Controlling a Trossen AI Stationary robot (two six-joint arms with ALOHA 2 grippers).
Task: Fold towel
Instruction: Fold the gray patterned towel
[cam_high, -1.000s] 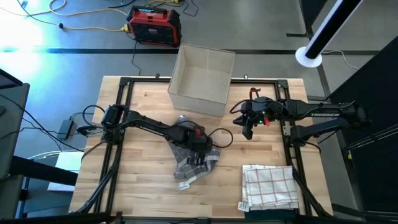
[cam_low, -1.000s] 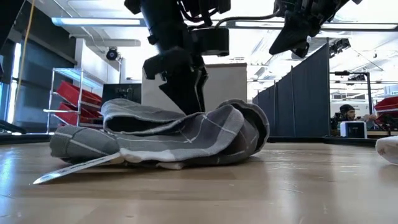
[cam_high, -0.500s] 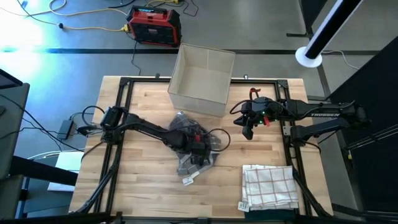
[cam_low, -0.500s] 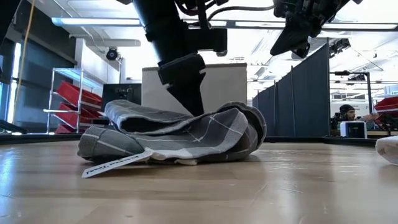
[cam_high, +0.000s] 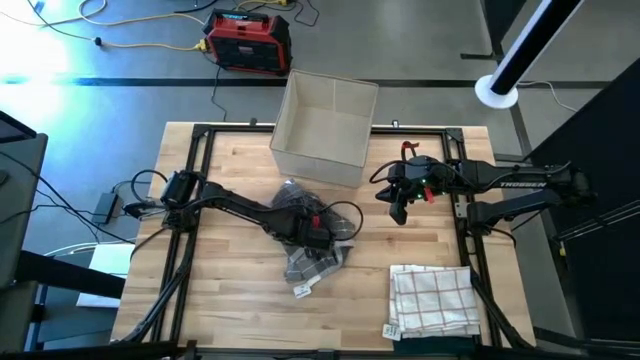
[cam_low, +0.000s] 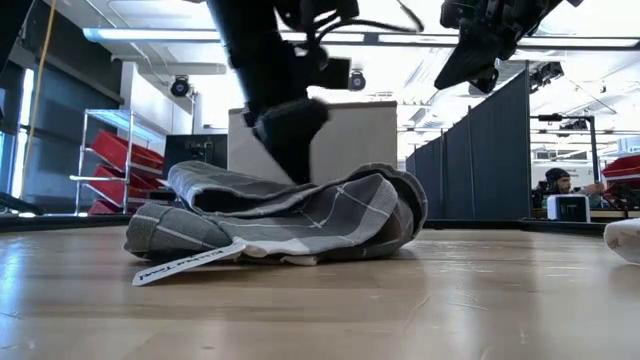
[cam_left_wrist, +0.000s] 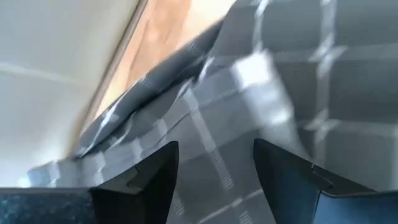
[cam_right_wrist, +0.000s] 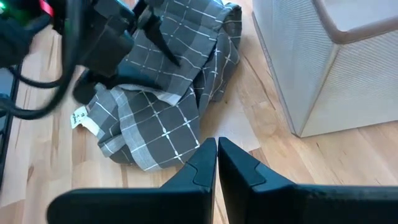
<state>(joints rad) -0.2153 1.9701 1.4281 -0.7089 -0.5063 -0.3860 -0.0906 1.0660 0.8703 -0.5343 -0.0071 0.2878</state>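
Two towels lie on the wooden table (cam_high: 230, 300). The grey checked towel (cam_high: 318, 262) sits crumpled near the table's middle, in front of the beige fabric bin (cam_high: 325, 125) that stands at the far edge. A white label (cam_low: 190, 262) sticks out from the towel's lower edge and rests on the table surface. The second, a folded white towel with red checks (cam_high: 432, 298), lies flat near the front right corner, well apart from the grey one.

The left gripper (cam_high: 316, 240) is positioned directly over the grey checked towel. In the left wrist view its two fingers (cam_left_wrist: 146, 177) stand apart, with grey fabric showing in the gap between them and nothing clamped. In the low view the gripper is just above the top fold of the towel; whether it touches cannot be told.

The right gripper (cam_high: 398, 212) hangs above the table to the right of the bin, clear of both towels. Its fingers (cam_right_wrist: 202, 165) are pressed together and hold nothing.

A red and black case (cam_high: 248, 40) stands on the floor beyond the table.
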